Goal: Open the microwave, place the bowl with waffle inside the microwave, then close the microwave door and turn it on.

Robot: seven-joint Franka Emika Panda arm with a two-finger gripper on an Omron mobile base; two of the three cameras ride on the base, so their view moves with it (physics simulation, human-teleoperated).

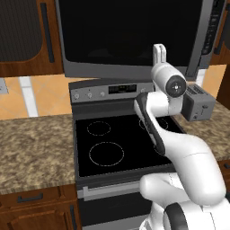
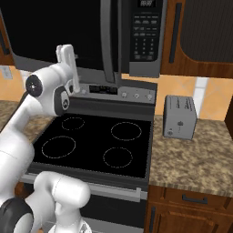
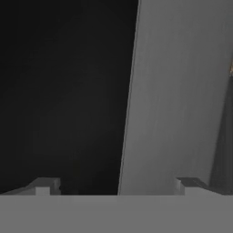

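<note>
Up at the wide grey-steel microwave (image 1: 134,36), the white arm's two-finger gripper (image 3: 117,184) stands with jaws spread wide, holding nothing, facing the closed dark glass microwave door (image 2: 54,32) near its grey frame, above the black-topped stove (image 1: 117,139) and beside the small grey toaster (image 2: 179,117).

White glossy arm (image 1: 188,157), rounded chunky links, smooth shells. Dark grey/black bands at joints, dark strip along side of one link. Round dark end cap w/ small pale centre on upper joint, same seen from both base views. Slim white hand piece on top, flat-sided. Gripper (image 3: 116,186): two small grey finger tips, blocky, set wide apart. No cables or screws visible.
</note>
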